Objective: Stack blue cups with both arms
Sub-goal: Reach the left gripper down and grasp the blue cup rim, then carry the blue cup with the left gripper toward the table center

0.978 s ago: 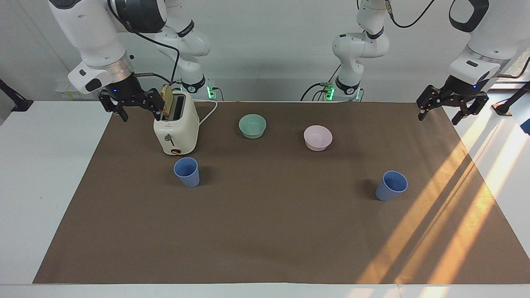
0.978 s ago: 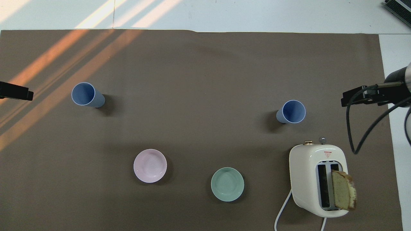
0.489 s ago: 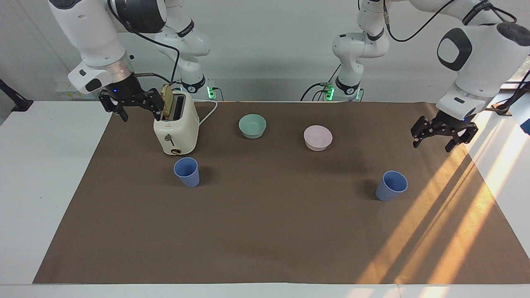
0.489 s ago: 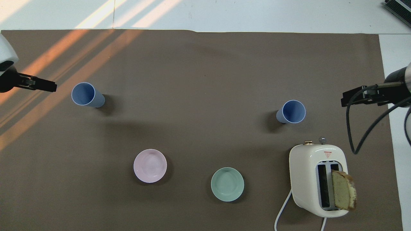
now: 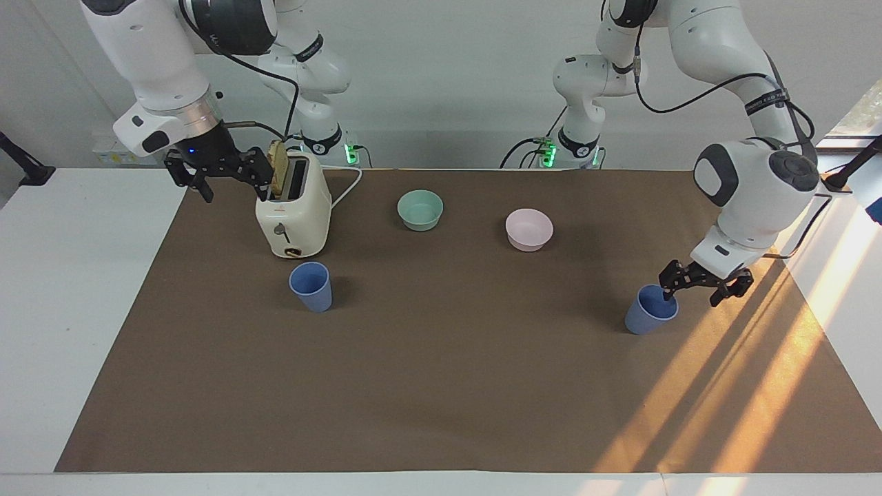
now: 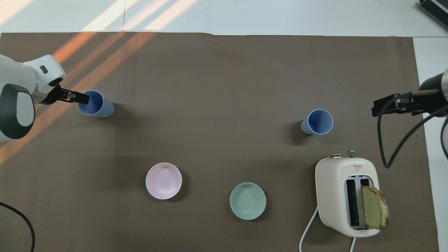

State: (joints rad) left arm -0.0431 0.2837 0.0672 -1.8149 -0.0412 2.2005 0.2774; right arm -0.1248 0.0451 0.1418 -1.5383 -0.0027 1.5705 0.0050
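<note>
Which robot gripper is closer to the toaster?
The right gripper. It hangs open high at the mat's edge, off to the side of the toaster. The left gripper is open over a blue cup toward the left arm's end of the table.

Left claw (image 5: 699, 289) low, fingers apart; right claw (image 5: 217, 180) raised, spread.

On the brown mat (image 6: 217, 87) of the tabletop, the left pincer (image 6: 79, 98) sits at the rim of one blue cup (image 6: 98, 105) toward the left arm's end. The other blue cup (image 6: 319, 121) stands upright just beside the cream toaster (image 6: 332, 189), farther from the robots, with a bread slice (image 6: 375, 212) in its slot. The right pincer (image 6: 395, 105) waits at the mat's edge. A pink bowl (image 6: 163, 181) and a green bowl (image 6: 247, 201) sit nearer the robots.
</note>
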